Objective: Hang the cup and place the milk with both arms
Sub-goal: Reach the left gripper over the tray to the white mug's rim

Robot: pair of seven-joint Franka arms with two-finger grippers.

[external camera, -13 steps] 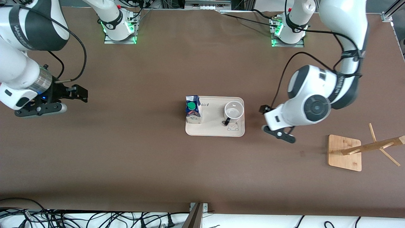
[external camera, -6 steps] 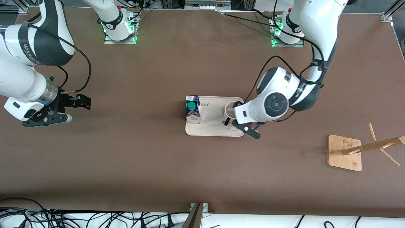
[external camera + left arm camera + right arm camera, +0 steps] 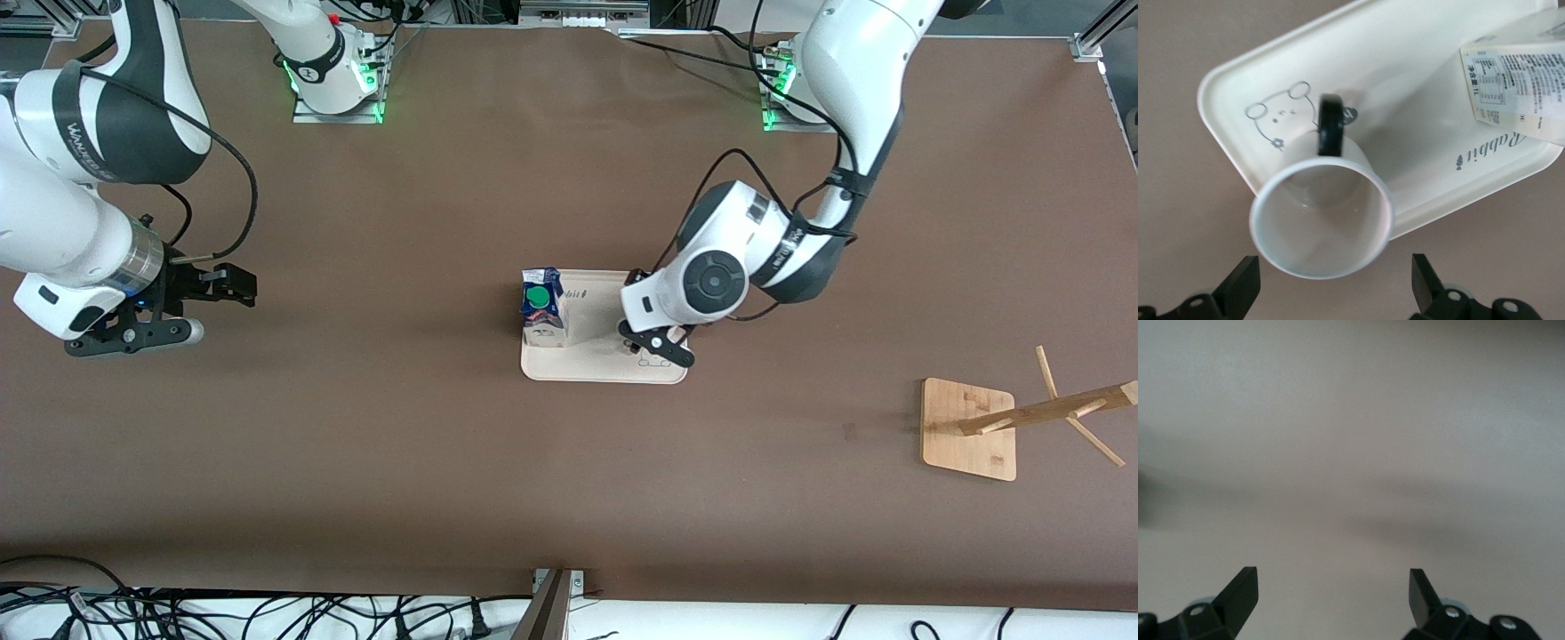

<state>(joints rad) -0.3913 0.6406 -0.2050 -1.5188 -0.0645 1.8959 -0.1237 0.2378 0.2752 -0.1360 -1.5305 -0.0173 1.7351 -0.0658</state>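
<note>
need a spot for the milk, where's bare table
Bare brown table runs between the tray and the idle right gripper, and between tray and wooden rack. Crowded: milk, cup and left gripper share the tray.

Even overhead light — soft shadows
</note>
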